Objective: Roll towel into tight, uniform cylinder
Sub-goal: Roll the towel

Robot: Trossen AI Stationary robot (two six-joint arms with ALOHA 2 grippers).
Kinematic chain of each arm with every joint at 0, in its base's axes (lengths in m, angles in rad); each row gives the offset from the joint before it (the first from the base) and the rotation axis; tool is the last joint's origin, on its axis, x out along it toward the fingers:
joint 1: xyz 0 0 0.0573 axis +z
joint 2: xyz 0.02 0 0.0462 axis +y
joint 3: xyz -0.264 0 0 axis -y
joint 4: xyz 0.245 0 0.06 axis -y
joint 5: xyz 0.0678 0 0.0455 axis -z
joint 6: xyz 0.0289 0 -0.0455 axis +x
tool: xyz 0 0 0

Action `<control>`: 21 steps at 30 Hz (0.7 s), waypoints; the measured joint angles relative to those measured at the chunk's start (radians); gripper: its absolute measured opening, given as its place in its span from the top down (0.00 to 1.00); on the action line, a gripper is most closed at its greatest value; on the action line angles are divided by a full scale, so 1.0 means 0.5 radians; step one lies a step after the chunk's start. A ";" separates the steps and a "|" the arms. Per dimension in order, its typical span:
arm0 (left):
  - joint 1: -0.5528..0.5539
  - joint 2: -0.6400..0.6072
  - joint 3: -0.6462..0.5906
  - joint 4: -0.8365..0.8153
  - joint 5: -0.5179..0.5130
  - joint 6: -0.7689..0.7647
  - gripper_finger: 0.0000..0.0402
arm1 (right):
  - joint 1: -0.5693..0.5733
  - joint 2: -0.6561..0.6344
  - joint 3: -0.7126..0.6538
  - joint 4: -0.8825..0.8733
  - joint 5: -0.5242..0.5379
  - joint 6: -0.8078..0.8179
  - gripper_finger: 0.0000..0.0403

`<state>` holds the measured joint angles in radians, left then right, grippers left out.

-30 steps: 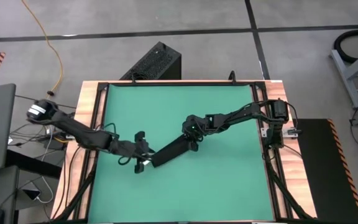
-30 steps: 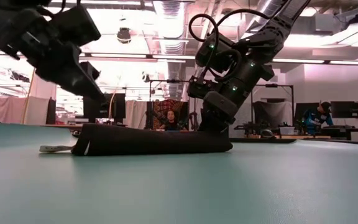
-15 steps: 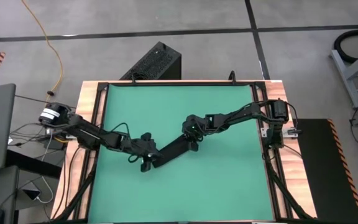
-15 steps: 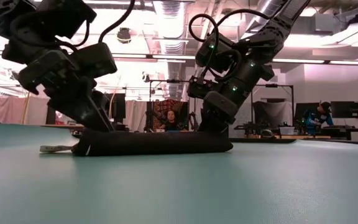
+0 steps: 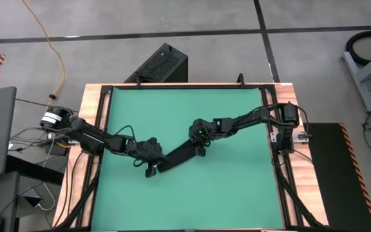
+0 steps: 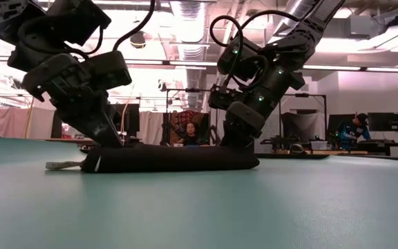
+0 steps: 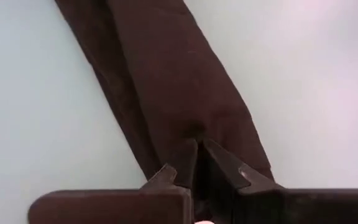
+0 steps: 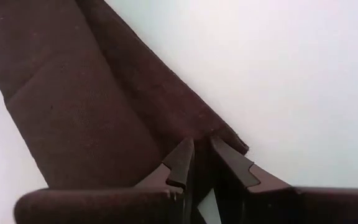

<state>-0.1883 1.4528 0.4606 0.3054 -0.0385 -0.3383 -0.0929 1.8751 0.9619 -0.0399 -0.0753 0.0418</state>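
Green mat (image 5: 224,193) covers the table, and the black towel (image 5: 180,155) lies on it near the middle as a long flattened roll. Left gripper (image 5: 153,165) is pinched onto one end; right gripper (image 5: 200,144) is pinched onto the other.

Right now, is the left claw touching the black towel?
Touching. In the left wrist view, the left claw pinches the towel at its end, fingertips closed on the cloth.
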 joint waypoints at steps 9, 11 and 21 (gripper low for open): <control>-0.087 -0.121 0.002 -0.242 -0.168 -0.093 1.00 | 0.004 0.000 0.001 -0.047 -0.014 0.022 0.81; -0.108 -0.127 0.002 -0.285 -0.235 -0.095 1.00 | 0.004 0.000 0.001 -0.049 -0.018 0.023 0.81; -0.121 -0.128 0.002 -0.453 -0.376 -0.106 1.00 | 0.007 0.000 0.002 -0.114 -0.020 0.045 0.81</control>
<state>-0.2489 1.3888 0.4614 0.0787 -0.2263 -0.3911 -0.0896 1.8751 0.9627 -0.0971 -0.0853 0.0641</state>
